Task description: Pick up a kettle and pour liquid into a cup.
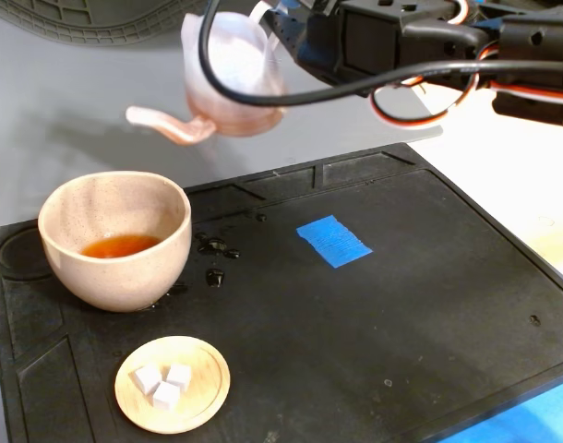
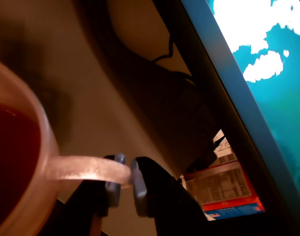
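The kettle (image 1: 233,78) is held up in the air behind the black mat (image 1: 429,305), spout aimed left, well above the cup (image 1: 115,238). Its loop handle (image 2: 88,168) is pinched tight by the gripper (image 2: 126,178) in the wrist view. Some reddish-brown liquid (image 1: 121,245) is sat in the cup already, and a few drops (image 1: 213,249) can be seen beside it.
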`<control>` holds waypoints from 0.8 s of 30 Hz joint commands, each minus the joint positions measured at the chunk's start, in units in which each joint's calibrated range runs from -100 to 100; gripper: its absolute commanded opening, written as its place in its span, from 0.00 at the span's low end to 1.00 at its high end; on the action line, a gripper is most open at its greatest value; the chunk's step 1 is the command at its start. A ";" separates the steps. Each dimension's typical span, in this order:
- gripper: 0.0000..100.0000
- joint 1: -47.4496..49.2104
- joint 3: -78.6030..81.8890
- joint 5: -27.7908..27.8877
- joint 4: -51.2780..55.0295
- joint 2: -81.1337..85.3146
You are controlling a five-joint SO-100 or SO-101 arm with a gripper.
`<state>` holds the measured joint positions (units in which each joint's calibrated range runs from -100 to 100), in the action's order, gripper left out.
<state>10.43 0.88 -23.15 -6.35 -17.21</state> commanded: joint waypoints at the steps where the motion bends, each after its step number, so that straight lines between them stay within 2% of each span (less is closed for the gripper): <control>1: 0.01 -1.11 -3.42 -3.48 0.08 1.08; 4: 0.01 -3.17 -3.24 -8.52 0.08 1.25; 6: 0.01 -4.69 -2.24 -8.52 0.08 1.59; 13: 0.01 -9.86 16.55 -8.83 -0.79 7.65; 14: 0.01 -9.78 16.82 -11.14 -0.79 7.57; 16: 0.01 -9.78 18.72 -11.88 -0.79 7.65; 19: 0.01 -9.86 26.17 -11.67 -9.61 7.74; 24: 0.01 -9.86 34.24 -11.51 -9.69 7.74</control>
<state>0.98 33.79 -34.83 -14.40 -13.27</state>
